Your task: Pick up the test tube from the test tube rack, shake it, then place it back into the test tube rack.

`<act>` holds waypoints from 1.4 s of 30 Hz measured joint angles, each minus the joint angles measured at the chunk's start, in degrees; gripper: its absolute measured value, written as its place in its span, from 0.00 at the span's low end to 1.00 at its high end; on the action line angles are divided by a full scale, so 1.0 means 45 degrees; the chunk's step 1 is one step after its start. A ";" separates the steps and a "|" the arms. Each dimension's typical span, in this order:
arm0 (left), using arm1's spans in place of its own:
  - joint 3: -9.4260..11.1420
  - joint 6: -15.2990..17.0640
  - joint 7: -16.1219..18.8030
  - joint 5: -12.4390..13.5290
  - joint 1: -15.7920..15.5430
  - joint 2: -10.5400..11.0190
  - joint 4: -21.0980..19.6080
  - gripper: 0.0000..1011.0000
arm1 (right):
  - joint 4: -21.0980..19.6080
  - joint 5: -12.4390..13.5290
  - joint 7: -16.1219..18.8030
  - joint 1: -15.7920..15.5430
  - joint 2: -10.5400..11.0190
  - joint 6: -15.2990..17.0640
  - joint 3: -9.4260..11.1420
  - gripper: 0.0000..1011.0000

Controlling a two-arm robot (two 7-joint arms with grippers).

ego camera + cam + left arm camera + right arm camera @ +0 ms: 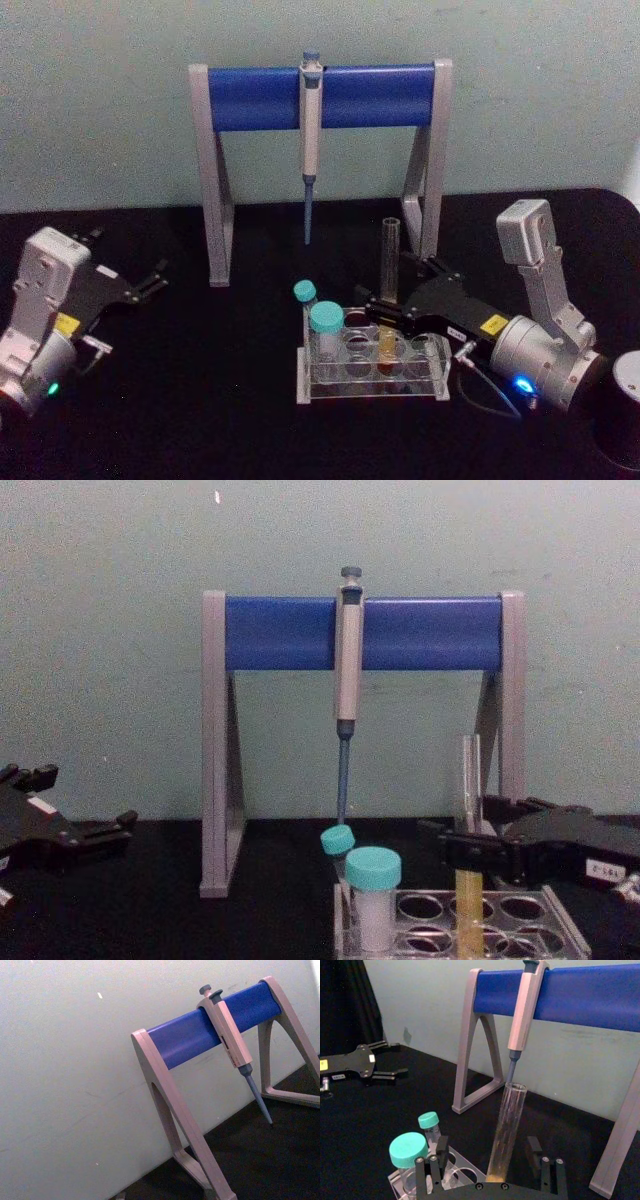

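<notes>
The test tube [389, 245] [507, 1120] [468, 775] stands upright in the test tube rack [330, 392] [463, 1172] [522, 922], with yellow-orange liquid in its lower part. My right gripper [392, 292] [488, 1143] [468, 832] is open, one finger on each side of the tube just above the rack's top plate, and a gap shows on both sides. At the table's left my left gripper [150, 280] [390, 1060] [80, 802] rests open and holds nothing.
Two teal-capped tubes [327, 320] [305, 292] stand in the rack's left end. Behind it rises a grey stand with a blue crossbar [320, 95], a pipette [310, 150] hanging from it behind and to the left of the test tube. A dark cylinder [625, 400] sits at the far right.
</notes>
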 joint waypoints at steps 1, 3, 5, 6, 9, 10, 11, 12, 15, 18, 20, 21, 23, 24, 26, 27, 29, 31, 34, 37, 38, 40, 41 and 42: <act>0.0000 -0.0001 0.0000 0.0000 0.0000 0.0000 0.0001 1.00 | 0.0000 0.0000 0.0001 0.0000 0.0001 -0.0001 0.0000 0.99; 0.0000 0.0000 0.0000 0.0000 0.0000 0.0001 0.0000 1.00 | 0.0000 0.0000 0.0002 0.0000 0.0000 0.0000 0.0000 0.99; 0.0001 0.0000 0.0000 0.0000 0.0000 0.0001 0.0000 1.00 | 0.0000 0.0000 0.0001 0.0000 0.0000 0.0000 0.0000 0.99; 0.0000 0.0000 0.0000 0.0000 0.0000 0.0001 0.0000 1.00 | 0.0000 0.0000 0.0001 0.0000 0.0000 0.0000 -0.0001 0.99; 0.0000 0.0000 0.0000 0.0000 0.0000 0.0001 0.0000 1.00 | 0.0000 -0.0001 0.0004 0.0000 0.0001 -0.0002 -0.0001 0.99; 0.0000 0.0000 0.0000 0.0000 0.0000 0.0001 0.0000 1.00 | -0.0006 -0.0002 0.0021 -0.0002 0.0008 -0.0010 -0.0001 0.99; 0.0001 -0.0001 0.0000 0.0000 0.0000 0.0000 0.0000 1.00 | -0.0058 -0.0006 0.0057 -0.0024 0.0042 -0.0043 0.0000 0.99; 0.0001 0.0000 0.0000 -0.0001 0.0000 0.0000 0.0000 1.00 | -0.0096 -0.0009 0.0066 -0.0049 0.0064 -0.0058 0.0003 0.99; 0.0000 -0.0001 0.0000 0.0000 0.0000 0.0000 0.0000 1.00 | -0.0310 -0.0016 0.0047 -0.0212 0.0176 -0.0089 0.0090 0.99; 0.0001 0.0000 0.0000 0.0000 0.0000 0.0000 0.0000 1.00 | -0.0667 -0.0017 -0.0105 -0.0516 0.0340 -0.0070 0.0246 0.99; 0.0000 0.0000 0.0000 0.0000 0.0000 0.0001 0.0000 1.00 | -0.0905 -0.0016 -0.0212 -0.0709 0.0438 -0.0040 0.0344 0.99; 0.0000 0.0000 -0.0001 0.0000 0.0001 0.0001 0.0001 1.00 | -0.1150 -0.0016 -0.0332 -0.0936 0.0547 0.0003 0.0469 0.99; 0.0000 0.0000 0.0000 0.0000 0.0000 0.0001 0.0000 1.00 | -0.1531 -0.0013 -0.0510 -0.1286 0.0693 0.0053 0.0675 0.99; 0.0000 -0.0001 0.0000 -0.0001 0.0000 0.0001 0.0001 1.00 | -0.1668 -0.0013 -0.0591 -0.1425 0.0745 0.0068 0.0754 0.99; 0.0000 0.0000 0.0000 0.0000 0.0000 0.0000 0.0000 1.00 | -0.2060 -0.0005 -0.0816 -0.1831 0.0870 0.0088 0.1010 0.99; 0.0000 0.0000 0.0000 -0.0001 0.0001 0.0001 -0.0001 1.00 | -0.2170 -0.0004 -0.0894 -0.1967 0.0908 0.0088 0.1110 0.99; 0.0000 0.0000 0.0000 0.0000 0.0000 0.0000 0.0000 1.00 | -0.2512 -0.0020 -0.1145 -0.2321 0.0988 0.0070 0.1366 0.99; 0.0000 0.0000 0.0000 0.0000 0.0000 0.0001 0.0000 1.00 | -0.2707 -0.0067 -0.1354 -0.2564 0.1015 0.0050 0.1576 0.99; 0.0000 -0.0001 0.0000 0.0000 0.0000 0.0001 0.0000 1.00 | -0.2979 -0.0268 -0.1841 -0.2944 0.0958 0.0002 0.1950 0.99; 0.0001 -0.0001 0.0000 0.0000 0.0001 0.0001 0.0000 1.00 | -0.3087 -0.0666 -0.2510 -0.3202 0.0783 -0.0001 0.2216 0.99; 0.0000 0.0000 0.0000 -0.0001 0.0000 0.0001 0.0000 1.00 | -0.3094 -0.0802 -0.2720 -0.3254 0.0721 0.0001 0.2262 0.99; 0.0000 -0.0001 0.0000 0.0000 0.0000 0.0000 0.0000 1.00 | -0.3092 -0.1261 -0.3348 -0.3373 0.0513 0.0013 0.2358 0.99; 0.0000 0.0000 0.0000 0.0000 -0.0001 0.0001 0.0000 1.00 | -0.3076 -0.1383 -0.3494 -0.3392 0.0459 0.0014 0.2370 0.99; 0.0000 0.0000 0.0000 0.0000 0.0000 0.0001 0.0000 1.00 | -0.3042 -0.1551 -0.3666 -0.3412 0.0384 0.0015 0.2383 0.99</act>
